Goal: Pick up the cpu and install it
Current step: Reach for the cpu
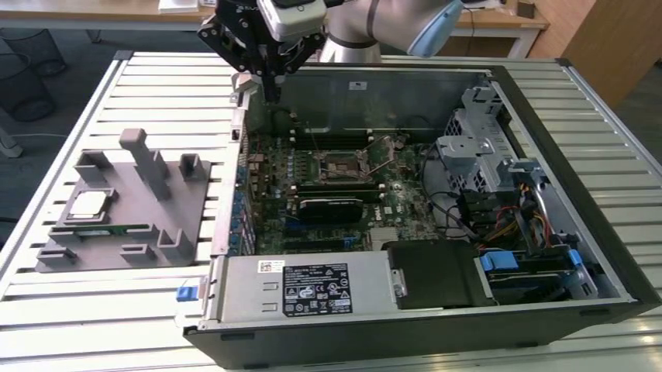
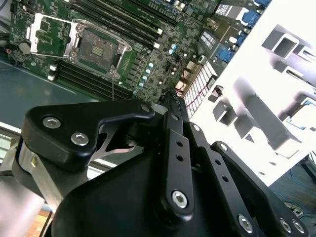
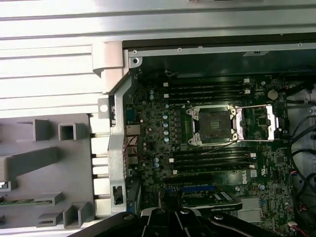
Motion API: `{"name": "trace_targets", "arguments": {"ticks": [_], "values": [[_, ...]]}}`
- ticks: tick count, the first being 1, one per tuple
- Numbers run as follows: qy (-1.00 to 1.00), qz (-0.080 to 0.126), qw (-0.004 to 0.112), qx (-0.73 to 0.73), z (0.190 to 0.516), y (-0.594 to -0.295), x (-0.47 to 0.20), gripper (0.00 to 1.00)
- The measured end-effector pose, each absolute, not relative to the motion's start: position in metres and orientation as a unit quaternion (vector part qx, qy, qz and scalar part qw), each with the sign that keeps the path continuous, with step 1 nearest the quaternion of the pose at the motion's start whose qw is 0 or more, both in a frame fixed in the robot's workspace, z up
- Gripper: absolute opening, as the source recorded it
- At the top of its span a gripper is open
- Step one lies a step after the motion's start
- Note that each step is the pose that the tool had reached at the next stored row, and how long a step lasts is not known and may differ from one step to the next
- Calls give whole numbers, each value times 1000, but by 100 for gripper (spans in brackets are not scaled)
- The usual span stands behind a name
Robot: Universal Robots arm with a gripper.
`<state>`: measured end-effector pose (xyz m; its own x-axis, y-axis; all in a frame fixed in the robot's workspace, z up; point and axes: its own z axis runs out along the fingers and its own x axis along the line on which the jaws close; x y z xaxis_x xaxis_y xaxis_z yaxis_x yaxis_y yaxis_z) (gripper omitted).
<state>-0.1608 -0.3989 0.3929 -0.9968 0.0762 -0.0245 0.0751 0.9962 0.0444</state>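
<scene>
The cpu [image 1: 88, 205], a small silvery square chip, lies flat on the grey holder block [image 1: 124, 209] at the exterior view's left, outside the computer case. My gripper [image 1: 271, 96] hangs high over the case's far left corner, well away from the cpu, with its fingers together and nothing between them. The motherboard's cpu socket [image 1: 342, 164] is empty, with its metal load plate swung open; it also appears in both wrist views, socket [image 2: 96, 47], socket [image 3: 212, 123]. Black gripper linkages [image 2: 173, 148] cover the near part of the second wrist view.
The open computer case [image 1: 538, 93] lies on a slatted white table [image 1: 62, 310]. A long green memory stick [image 1: 108, 229] rests on the holder near the cpu. The power supply [image 1: 310, 287], drive cage [image 1: 486, 147] and cables [image 1: 507, 225] crowd the case's near and right sides.
</scene>
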Motion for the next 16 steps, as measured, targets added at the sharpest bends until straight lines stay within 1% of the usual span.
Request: {"name": "trace_targets", "arguments": {"ticks": [16], "values": [[999,22,13,38,393,-399,-183,11]]}}
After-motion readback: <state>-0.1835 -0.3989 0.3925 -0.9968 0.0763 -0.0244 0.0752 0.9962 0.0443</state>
